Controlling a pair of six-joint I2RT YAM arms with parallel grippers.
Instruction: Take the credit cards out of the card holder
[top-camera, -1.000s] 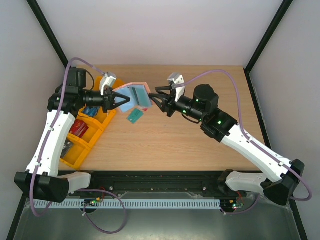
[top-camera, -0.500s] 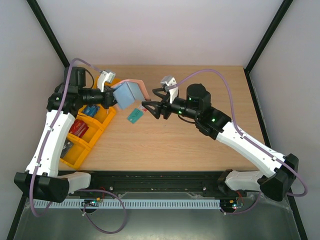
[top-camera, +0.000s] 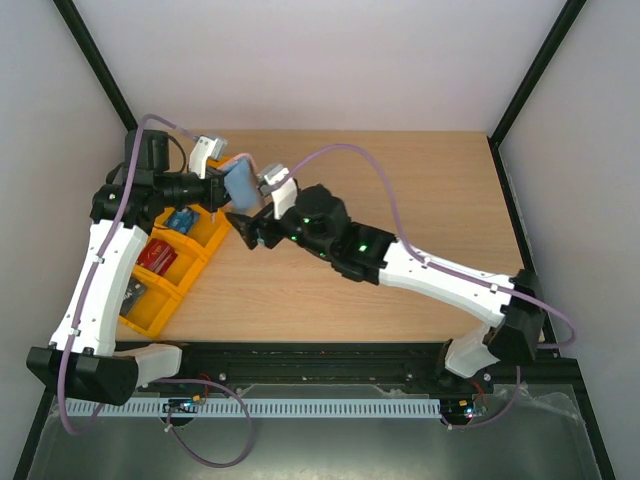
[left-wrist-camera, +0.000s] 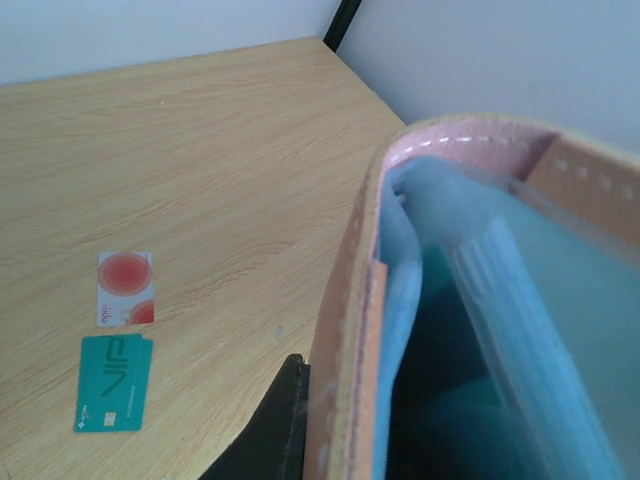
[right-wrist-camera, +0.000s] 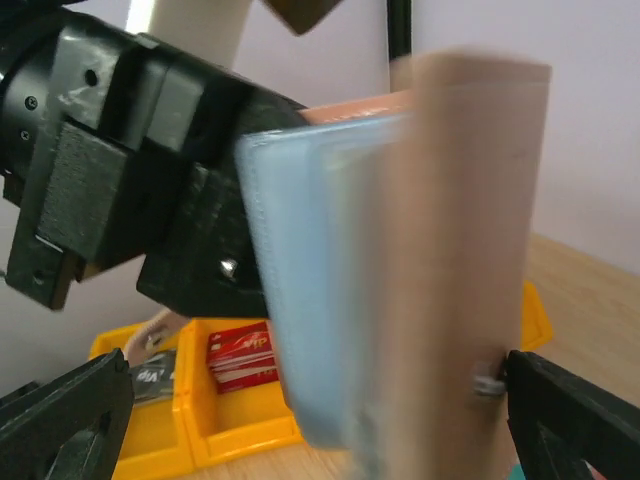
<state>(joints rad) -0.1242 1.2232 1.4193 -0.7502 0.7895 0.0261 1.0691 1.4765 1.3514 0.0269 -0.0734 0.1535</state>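
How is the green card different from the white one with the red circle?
The teal-green card is one solid colour with white lettering; the pale card is whitish-pink with a big red round mark. In the left wrist view, the teal-green card lies nearer the camera, the pale card just beyond it. Both are thin rectangles lying flat on the table, out of the card holder.

Table (left-wrist-camera: 200, 150) looks matt wood-grain, credit cards (left-wrist-camera: 113, 382) smooth plastic, card holder (left-wrist-camera: 345, 330) stitched leather
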